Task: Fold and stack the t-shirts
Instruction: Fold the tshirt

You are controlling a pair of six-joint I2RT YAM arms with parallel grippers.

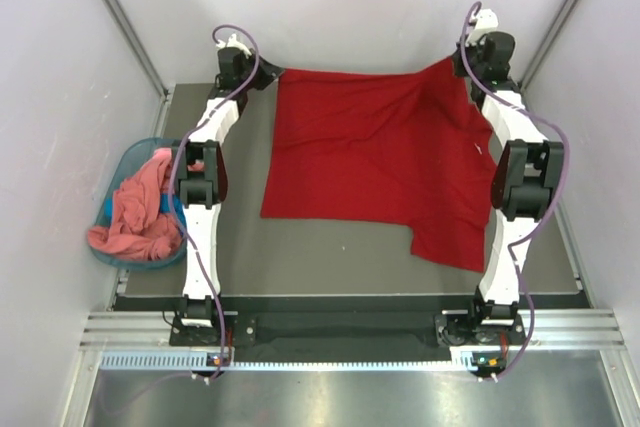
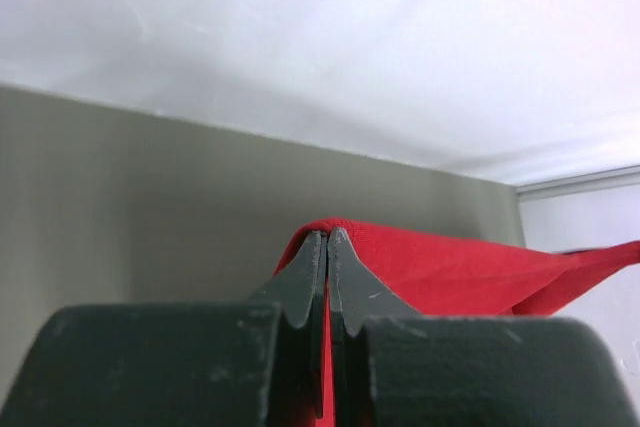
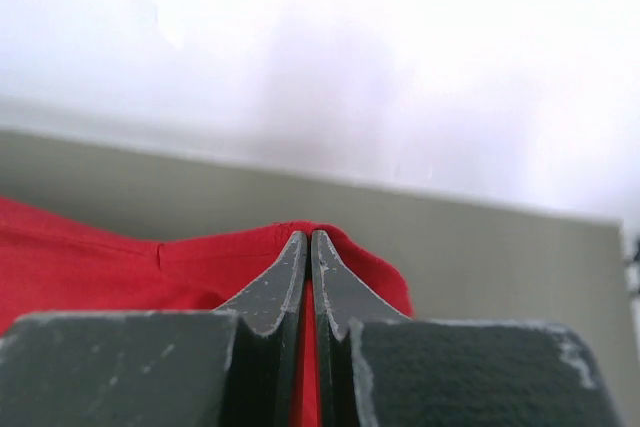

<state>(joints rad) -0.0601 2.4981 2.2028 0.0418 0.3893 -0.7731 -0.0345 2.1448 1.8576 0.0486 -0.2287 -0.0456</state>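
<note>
Teal basket (image 1: pixel 128 159) holds pink shirt (image 1: pixel 135 219) — left gripper (image 2: pixel 327 237), right gripper (image 3: pixel 308 239) each clamped on red shirt (image 1: pixel 370 157) corner.

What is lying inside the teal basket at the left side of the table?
A crumpled salmon-pink t-shirt fills the teal basket and spills over its near rim. Something blue shows beneath it, and the basket floor is covered.

Bright even light, wrist views overexposed
</note>
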